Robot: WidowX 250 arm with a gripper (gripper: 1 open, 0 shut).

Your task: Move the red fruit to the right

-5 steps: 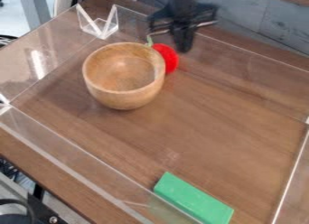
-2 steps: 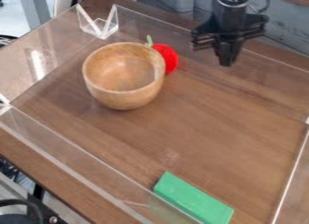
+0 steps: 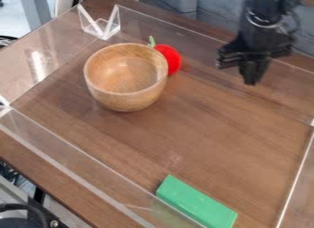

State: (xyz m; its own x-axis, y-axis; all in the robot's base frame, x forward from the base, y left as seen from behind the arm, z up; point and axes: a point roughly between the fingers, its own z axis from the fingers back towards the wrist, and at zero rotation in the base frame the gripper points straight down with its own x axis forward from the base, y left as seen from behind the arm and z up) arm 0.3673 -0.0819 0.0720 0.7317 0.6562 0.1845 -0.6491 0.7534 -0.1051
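My black, slightly blurred gripper (image 3: 251,74) hangs above the far right part of the brown wood-grain tabletop (image 3: 203,135), its jaws closed and holding nothing. To the left of my jaws lies the small glossy red toy fruit with a green top (image 3: 170,58), well apart from them (its green tip points away from the viewer). Just beside the fruit, farther left of me, sits the round light-wood bowl (image 3: 125,76). The flat green rectangular block (image 3: 196,206) lies well nearer the viewer than my jaws.
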